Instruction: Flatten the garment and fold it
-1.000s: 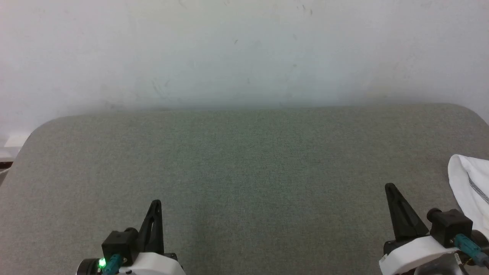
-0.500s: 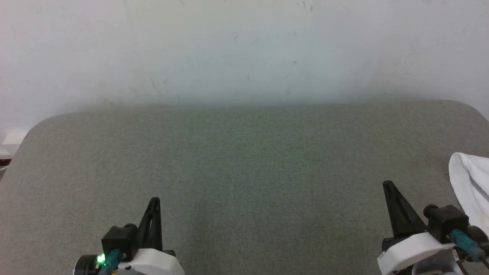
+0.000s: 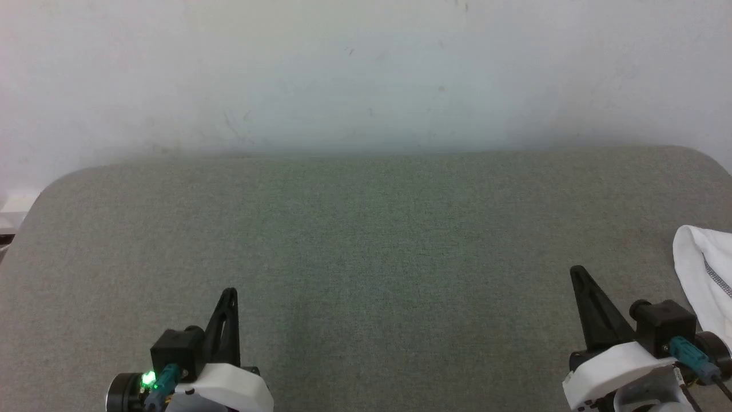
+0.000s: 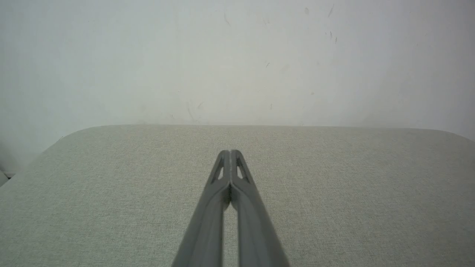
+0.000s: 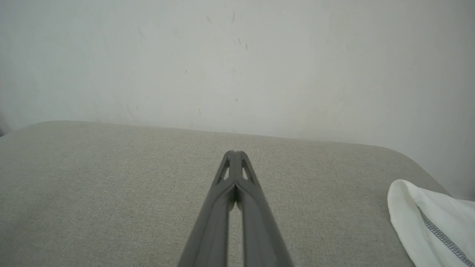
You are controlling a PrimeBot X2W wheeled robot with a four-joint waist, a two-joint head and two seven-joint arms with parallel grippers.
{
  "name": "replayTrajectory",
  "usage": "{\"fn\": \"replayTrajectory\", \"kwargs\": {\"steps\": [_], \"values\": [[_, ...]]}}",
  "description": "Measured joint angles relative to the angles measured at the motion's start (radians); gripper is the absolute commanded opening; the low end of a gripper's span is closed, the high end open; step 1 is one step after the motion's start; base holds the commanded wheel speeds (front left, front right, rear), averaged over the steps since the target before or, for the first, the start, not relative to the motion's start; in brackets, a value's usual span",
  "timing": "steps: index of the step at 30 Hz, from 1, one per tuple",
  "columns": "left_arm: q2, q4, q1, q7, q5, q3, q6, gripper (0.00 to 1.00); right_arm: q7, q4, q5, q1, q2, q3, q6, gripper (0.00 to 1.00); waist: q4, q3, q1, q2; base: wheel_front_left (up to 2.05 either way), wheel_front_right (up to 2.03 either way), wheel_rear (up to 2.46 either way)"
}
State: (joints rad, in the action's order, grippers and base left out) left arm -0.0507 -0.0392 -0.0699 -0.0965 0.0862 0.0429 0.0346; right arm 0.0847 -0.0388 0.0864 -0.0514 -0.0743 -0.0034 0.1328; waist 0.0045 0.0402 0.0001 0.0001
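Head view: the garment point(image 3: 702, 269) lies at the table's point(image 3: 366, 229) right edge, near the right pincer point(image 3: 577, 272). The left pincer point(image 3: 229, 294) is well apart, with open surface between them.
Left wrist view: fingertips pressed together, the table's rounded far edge ahead.
Right wrist view: fingertips together, the garment at lower right by the corner.

A: Legible txt, nos., brand marks in any view?
B: None readable. On garment point(image 3: 693, 258): zigzag seam line point(image 5: 439, 233) only, no print. On wall point(image 3: 366, 74): no signage, no chars.
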Motion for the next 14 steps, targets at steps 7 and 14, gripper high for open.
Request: {"fn": "replayTrajectory", "kwargs": {"steps": [7,14], "values": [[0.000,0.005,0.002,0.012,-0.012,-0.005,-0.007,0.00,-0.014,0.006,-0.017,0.006,0.003,0.000,0.000,0.00,-0.001,-0.006,0.0000,0.0000,0.00,0.00,0.00],[0.000,0.010,0.017,0.027,-0.026,-0.011,-0.009,0.00,-0.024,0.010,-0.026,0.010,0.006,0.001,0.000,0.00,-0.001,-0.012,0.0000,0.0000,0.00,0.00,0.00]]}}
